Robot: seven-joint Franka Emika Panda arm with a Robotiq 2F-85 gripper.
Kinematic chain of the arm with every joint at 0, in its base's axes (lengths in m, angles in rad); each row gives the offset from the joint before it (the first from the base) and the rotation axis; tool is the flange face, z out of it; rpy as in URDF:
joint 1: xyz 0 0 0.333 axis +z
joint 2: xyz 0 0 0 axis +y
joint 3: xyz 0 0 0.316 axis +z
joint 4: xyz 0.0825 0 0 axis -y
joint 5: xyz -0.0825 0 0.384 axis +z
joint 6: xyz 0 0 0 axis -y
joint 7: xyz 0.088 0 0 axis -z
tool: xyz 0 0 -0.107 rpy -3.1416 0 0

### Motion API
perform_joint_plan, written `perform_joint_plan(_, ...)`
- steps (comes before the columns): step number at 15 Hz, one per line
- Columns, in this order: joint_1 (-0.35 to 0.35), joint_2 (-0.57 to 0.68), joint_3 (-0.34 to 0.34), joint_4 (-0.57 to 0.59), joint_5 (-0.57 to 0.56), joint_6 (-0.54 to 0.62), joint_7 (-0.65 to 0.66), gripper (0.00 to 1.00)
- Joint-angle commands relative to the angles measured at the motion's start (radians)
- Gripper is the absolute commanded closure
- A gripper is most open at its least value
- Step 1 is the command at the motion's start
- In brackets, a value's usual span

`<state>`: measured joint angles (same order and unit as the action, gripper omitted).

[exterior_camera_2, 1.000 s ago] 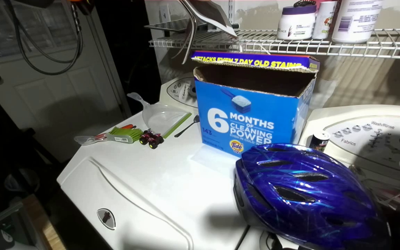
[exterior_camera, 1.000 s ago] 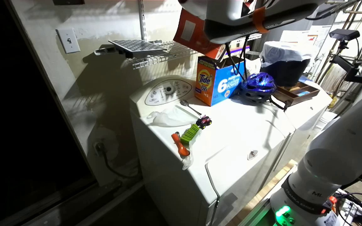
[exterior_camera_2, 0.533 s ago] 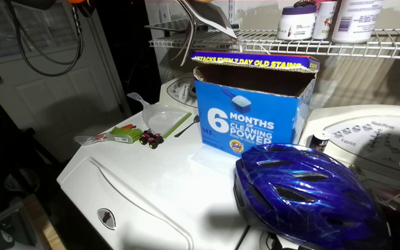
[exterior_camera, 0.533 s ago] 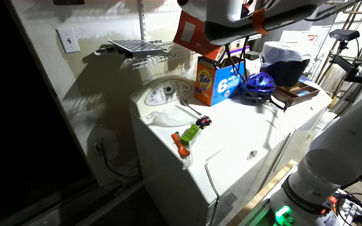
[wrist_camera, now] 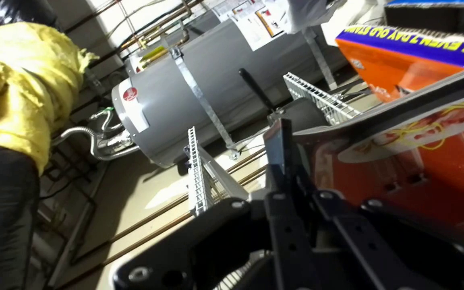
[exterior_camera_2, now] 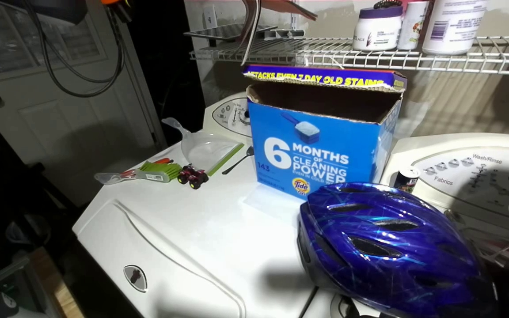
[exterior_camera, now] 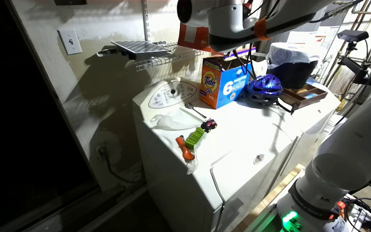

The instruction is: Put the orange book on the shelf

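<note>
The orange book (exterior_camera: 195, 36) hangs under the arm, partly hidden by the wrist, high near the wall. In an exterior view its bent covers (exterior_camera_2: 252, 26) show nearly edge-on, overlapping the left part of the white wire shelf (exterior_camera_2: 325, 55). I cannot tell whether it touches the shelf. The shelf also shows in an exterior view (exterior_camera: 172, 58), behind and left of the book. In the wrist view the gripper (wrist_camera: 283, 155) has its fingers together on the book's edge, and the glossy red-orange cover (wrist_camera: 429, 181) spreads to the right. The gripper is hidden or out of frame in both exterior views.
A dark grid tray (exterior_camera: 140, 47) sits on the shelf's left end. White bottles (exterior_camera_2: 377, 28) stand further right on it. The open Tide carton (exterior_camera_2: 307, 137) stands below the book. A blue helmet (exterior_camera_2: 391, 247), toy truck (exterior_camera_2: 192, 176) and green brush (exterior_camera_2: 159, 170) lie on the white appliance.
The book has risen and tilted; its lower edge is higher in both exterior views, and its pale inner face has turned out of sight. The wrist has rotated with it. The objects on the appliance have not moved.
</note>
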<state>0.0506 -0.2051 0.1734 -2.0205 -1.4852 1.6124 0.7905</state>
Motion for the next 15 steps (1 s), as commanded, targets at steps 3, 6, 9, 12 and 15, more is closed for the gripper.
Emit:
perform_joint_plan(3,0.02,0.054,-0.018,0.032,-0.192,-0.006,0.094,0.98)
perform_joint_plan(6,0.017,0.101,-0.027,0.046,-0.264,-0.013,0.139,0.98)
perform_joint_plan(9,0.017,0.142,-0.039,0.066,-0.326,-0.016,0.173,0.98)
perform_joint_plan(12,0.016,0.188,-0.052,0.093,-0.381,-0.011,0.203,0.98)
perform_joint_plan(15,0.014,0.236,-0.061,0.13,-0.429,-0.006,0.229,0.98)
